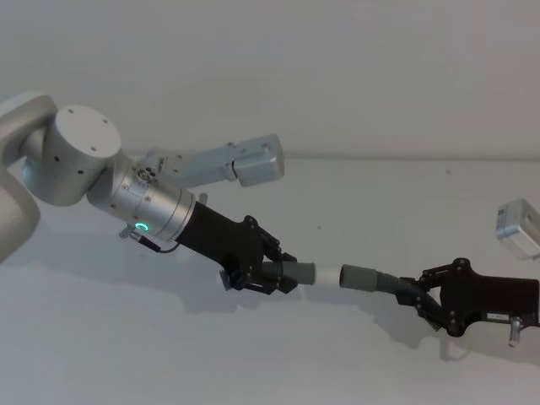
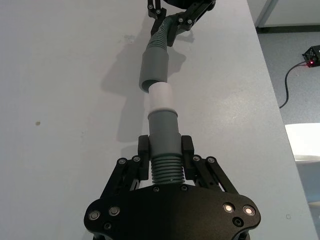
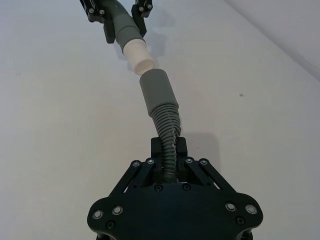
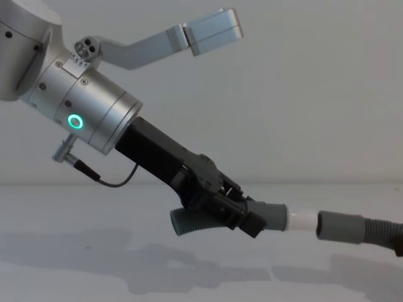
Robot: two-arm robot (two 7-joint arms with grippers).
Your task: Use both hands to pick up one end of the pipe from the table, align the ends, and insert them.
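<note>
Here, ribbed short hose (image 2: 165,172), white tip (image 2: 161,96), long hose (image 3: 169,130)

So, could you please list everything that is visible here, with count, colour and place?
short hose: 1, dark grey with white tip, above the table, in the left gripper
long hose: 1, dark grey, in the right gripper, socket facing the white tip, close but not joined
table: 1, white, under both hoses
cable: 1, black, on the floor beyond the table edge
left arm: 1, silver with green ring, at the left
left gripper: 1, black, shut on the short hose
right gripper: 1, black, shut on the long hose, at the right
</note>
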